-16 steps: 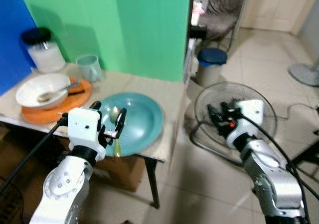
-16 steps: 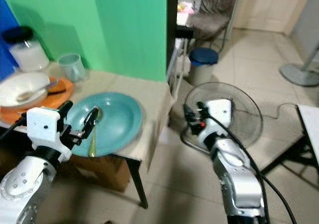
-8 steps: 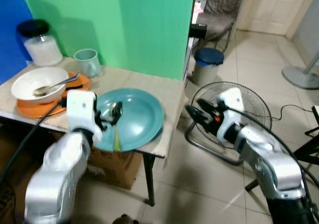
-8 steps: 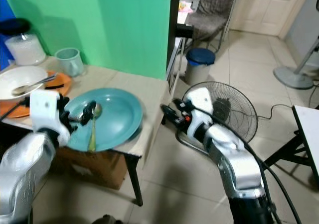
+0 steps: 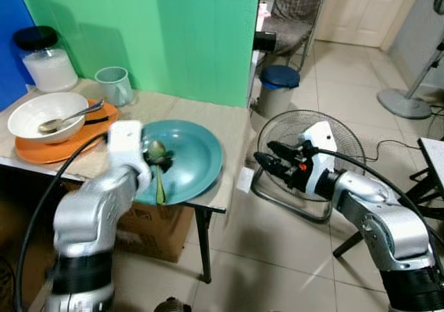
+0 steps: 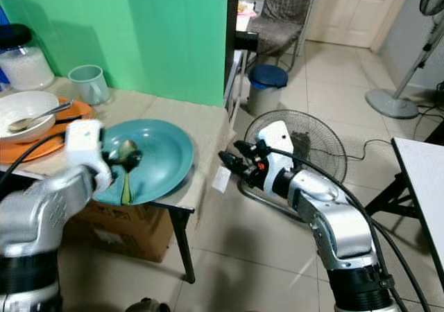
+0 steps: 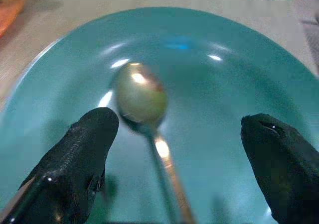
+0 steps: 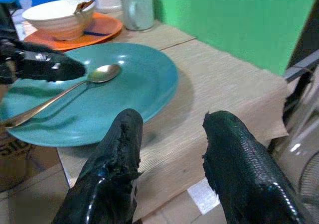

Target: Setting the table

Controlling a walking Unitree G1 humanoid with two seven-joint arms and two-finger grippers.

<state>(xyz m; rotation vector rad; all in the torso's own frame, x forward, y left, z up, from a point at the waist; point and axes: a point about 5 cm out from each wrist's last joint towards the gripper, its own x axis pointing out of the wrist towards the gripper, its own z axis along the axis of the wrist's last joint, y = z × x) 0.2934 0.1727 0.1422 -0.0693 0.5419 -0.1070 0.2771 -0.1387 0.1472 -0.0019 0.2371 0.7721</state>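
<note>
While spread wide, left tool (image 7: 174,169) straddles spoon (image 7: 142,102).

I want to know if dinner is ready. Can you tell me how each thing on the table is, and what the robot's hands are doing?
Teal plate: flat on the table, holding a spoon.
Spoon: lying loose in the plate.
White bowl: upright on the orange plate, a second spoon inside.
Cup: upright.
Jar: lid on.
Left gripper: jaws open over the spoon.
Right gripper: jaws open, beside the table.
</note>
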